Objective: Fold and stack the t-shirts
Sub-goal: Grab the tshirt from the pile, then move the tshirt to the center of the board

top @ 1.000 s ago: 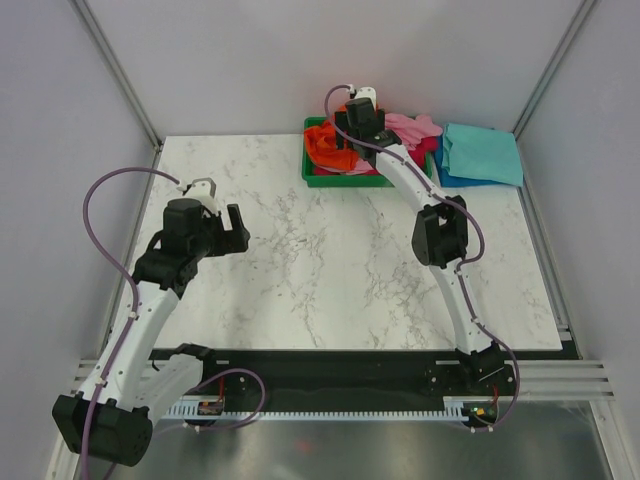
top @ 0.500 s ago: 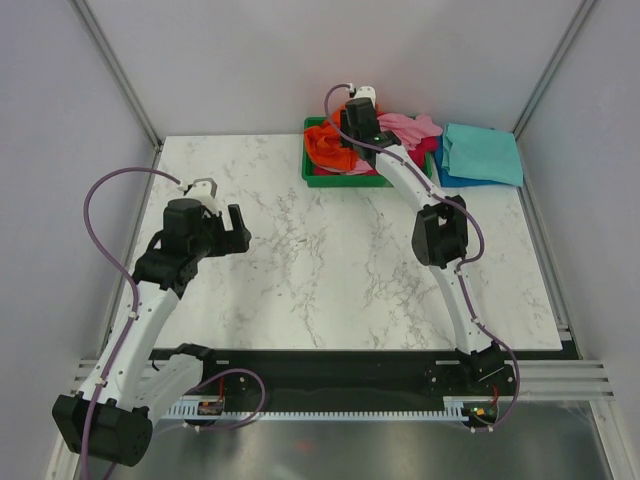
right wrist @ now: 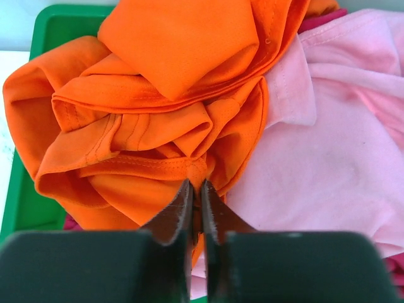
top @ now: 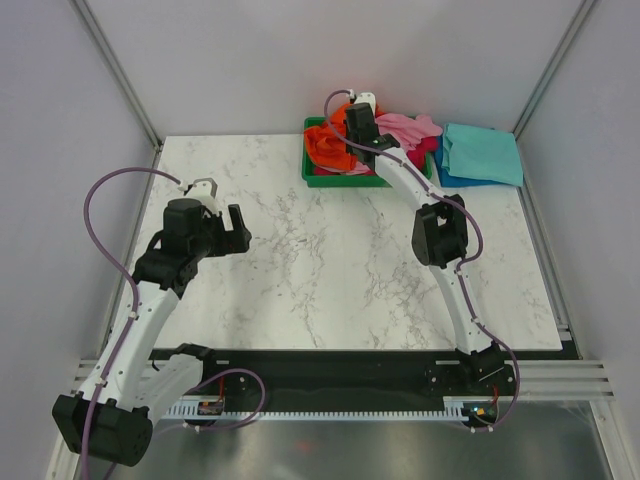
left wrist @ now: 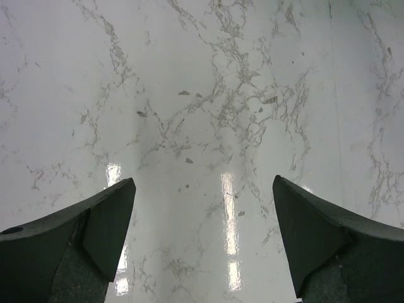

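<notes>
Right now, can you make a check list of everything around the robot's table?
Surface: white marble table, shiny, no spills seen.
Job's things: orange t-shirt and pink t-shirt crumpled together in the green tray; teal t-shirt lying flat beside the tray at the far right corner.
Clutter: nothing seen.
Claws: left claw open above bare marble; right claw shut on a fold of the orange t-shirt.
Cables: purple cables loop along both arms.
Surroundings: plain grey walls with metal frame posts at the corners.
</notes>
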`<state>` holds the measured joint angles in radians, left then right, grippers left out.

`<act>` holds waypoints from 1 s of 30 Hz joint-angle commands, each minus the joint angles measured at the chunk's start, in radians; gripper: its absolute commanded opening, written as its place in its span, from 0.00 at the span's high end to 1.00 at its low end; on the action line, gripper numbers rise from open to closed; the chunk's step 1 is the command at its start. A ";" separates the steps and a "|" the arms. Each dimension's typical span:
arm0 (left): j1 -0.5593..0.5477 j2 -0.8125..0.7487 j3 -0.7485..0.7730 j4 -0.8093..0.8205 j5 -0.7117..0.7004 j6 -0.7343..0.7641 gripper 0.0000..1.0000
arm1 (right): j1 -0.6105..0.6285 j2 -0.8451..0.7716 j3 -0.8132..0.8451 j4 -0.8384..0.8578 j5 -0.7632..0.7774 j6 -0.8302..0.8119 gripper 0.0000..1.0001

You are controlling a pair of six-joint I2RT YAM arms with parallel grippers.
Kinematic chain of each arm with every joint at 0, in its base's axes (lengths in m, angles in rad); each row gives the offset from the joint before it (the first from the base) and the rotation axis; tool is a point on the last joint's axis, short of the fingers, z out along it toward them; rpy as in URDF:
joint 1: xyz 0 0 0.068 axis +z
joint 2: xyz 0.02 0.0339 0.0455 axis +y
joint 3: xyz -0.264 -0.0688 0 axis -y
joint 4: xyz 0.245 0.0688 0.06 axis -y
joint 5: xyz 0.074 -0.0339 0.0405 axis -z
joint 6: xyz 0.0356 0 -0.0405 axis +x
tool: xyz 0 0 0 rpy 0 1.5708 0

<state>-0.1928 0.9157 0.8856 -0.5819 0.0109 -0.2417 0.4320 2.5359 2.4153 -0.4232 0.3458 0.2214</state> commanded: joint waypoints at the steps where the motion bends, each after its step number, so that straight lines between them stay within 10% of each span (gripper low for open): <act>1: 0.006 -0.018 0.023 0.010 0.029 0.012 0.02 | 0.002 -0.014 0.004 0.018 0.022 -0.002 0.98; 11: 0.024 -0.012 0.023 0.011 0.027 0.010 0.02 | 0.089 -0.369 0.116 0.056 -0.088 -0.120 1.00; 19: 0.024 -0.015 0.021 0.010 0.011 0.010 0.02 | 0.143 -0.970 -0.377 0.181 0.067 -0.128 1.00; 21: 0.024 -0.015 0.019 0.010 0.017 0.008 0.02 | 0.142 -1.063 -0.635 0.175 0.189 -0.096 0.84; 23: 0.023 -0.009 0.021 0.010 0.020 0.008 0.02 | 0.104 -1.192 -0.904 0.135 0.274 -0.004 0.13; 24: 0.023 -0.009 0.019 0.008 0.024 0.008 0.02 | 0.070 -1.230 -0.983 0.108 0.237 0.051 0.02; 30: 0.021 -0.005 0.026 0.005 0.032 0.004 0.01 | -0.252 -1.436 -1.430 -0.054 0.092 0.257 0.02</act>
<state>-0.1741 0.9161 0.8852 -0.5823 0.0288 -0.2417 0.2607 1.0931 1.1648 -0.2638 0.4744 0.3603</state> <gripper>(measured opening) 0.986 0.980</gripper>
